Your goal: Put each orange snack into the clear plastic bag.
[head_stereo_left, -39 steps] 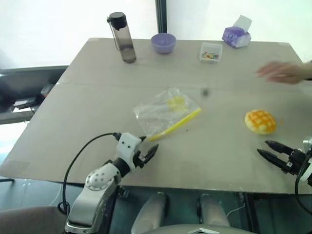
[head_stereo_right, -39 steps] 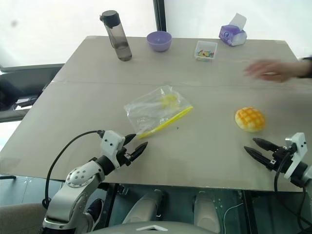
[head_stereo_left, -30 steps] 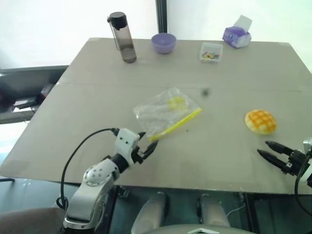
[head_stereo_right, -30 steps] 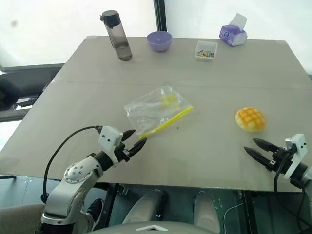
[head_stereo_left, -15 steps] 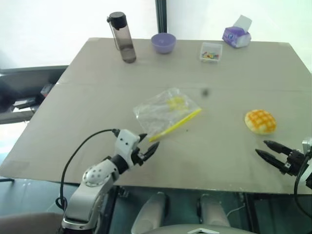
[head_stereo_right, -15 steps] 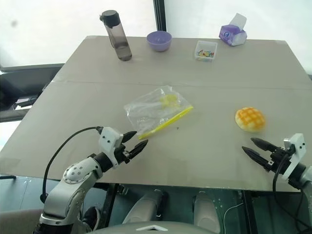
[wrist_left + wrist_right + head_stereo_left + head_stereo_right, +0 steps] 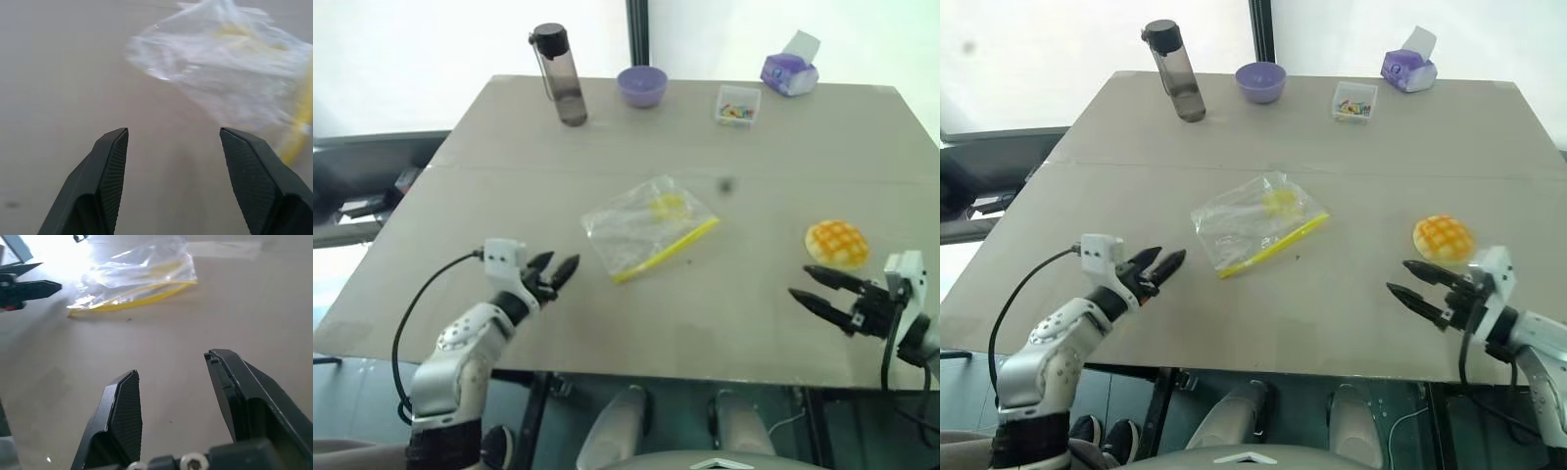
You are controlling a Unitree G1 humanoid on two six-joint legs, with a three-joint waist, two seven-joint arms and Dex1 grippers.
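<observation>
Left eye view shows one orange snack (image 7: 836,243) lying on the right of the bench (image 7: 509,196), well apart from one clear plastic bag (image 7: 648,228) lying flat at its middle. Along the far edge stand one dark bottle (image 7: 559,75), one purple bowl (image 7: 641,85), one small clear box (image 7: 736,104) and one purple tissue pack (image 7: 789,71). Two pincers hover empty: the left pincer (image 7: 554,272) wide beside the bag, the right pincer (image 7: 822,292) spread just before the snack. Pale bright walls rise behind the grey bench.

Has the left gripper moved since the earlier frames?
Yes. The left gripper has swung to the robot's left, away from the clear plastic bag's yellow seal end, and stands open.
</observation>
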